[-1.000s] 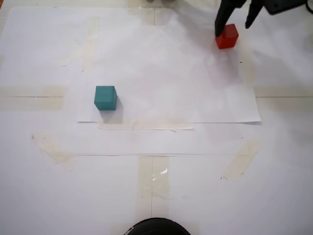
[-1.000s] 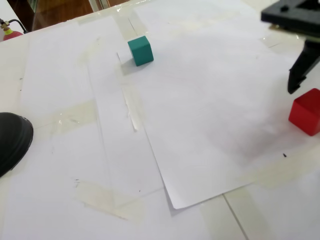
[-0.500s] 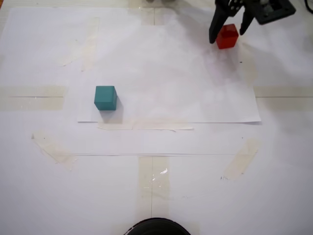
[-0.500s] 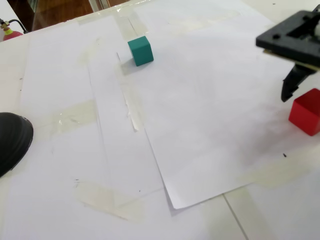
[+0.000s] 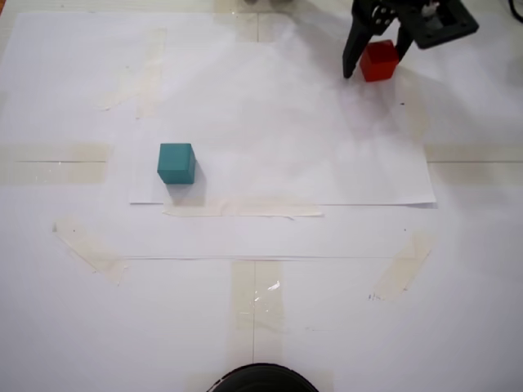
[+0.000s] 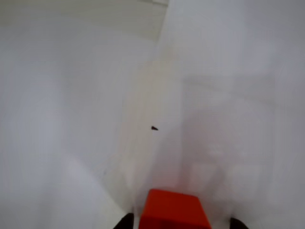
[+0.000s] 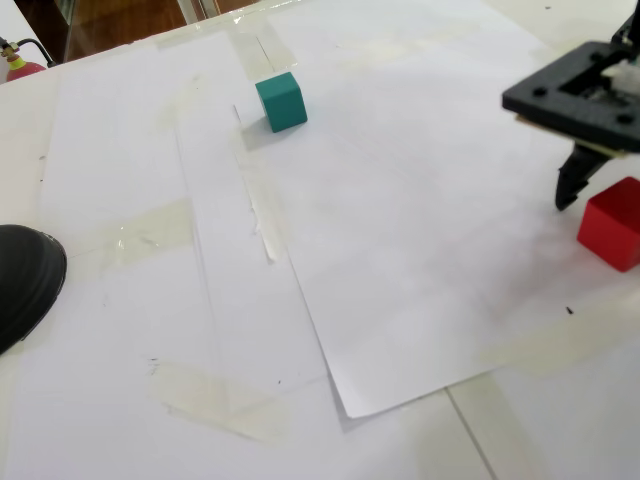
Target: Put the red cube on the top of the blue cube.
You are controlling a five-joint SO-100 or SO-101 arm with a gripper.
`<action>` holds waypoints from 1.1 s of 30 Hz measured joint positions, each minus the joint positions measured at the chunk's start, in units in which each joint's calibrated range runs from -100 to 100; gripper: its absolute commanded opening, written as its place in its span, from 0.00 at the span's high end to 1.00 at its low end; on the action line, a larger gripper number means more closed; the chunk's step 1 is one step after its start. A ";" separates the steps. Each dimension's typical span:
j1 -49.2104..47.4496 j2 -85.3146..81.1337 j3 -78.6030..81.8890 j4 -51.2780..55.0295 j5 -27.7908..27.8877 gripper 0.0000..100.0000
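A: In a fixed view from above, where does everything sit?

B: The red cube [image 5: 380, 61] rests on the taped white paper [image 5: 278, 122] near the top right. The gripper [image 5: 375, 60] straddles it, jaws spread wide, one dark finger [image 5: 352, 55] left of the cube and the other at its right. The blue cube [image 5: 176, 162] stands well apart, lower left on the same sheet.

A: And the wrist view?

B: The red cube [image 6: 173, 210] fills the bottom centre, with a dark fingertip [image 6: 124, 222] showing on each side of it and a gap at both flanks. Nothing is clamped yet. A tiny dark speck [image 6: 154, 128] lies on the paper beyond.

A: The other fixed view?

B: The red cube [image 7: 610, 224] sits at the right edge, the gripper body [image 7: 575, 95] above it and one finger [image 7: 572, 178] just beside its left face. The blue cube [image 7: 281, 101] is far off near the top. A black rounded object [image 7: 25, 283] sits at the left edge.

A: What could spoil it?

B: I judge the cube looks turned slightly against the fingers. Closing on its corners could twist or squirt it out; a shallow grip might drop it on the way across.
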 measured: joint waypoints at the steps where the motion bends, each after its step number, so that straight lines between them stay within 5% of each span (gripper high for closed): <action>1: 0.00 0.00 0.27 -0.33 0.00 0.73; 26: 0.66 -0.52 1.08 -0.81 0.00 0.84; 33: 3.22 -0.61 -4.97 12.69 3.52 0.84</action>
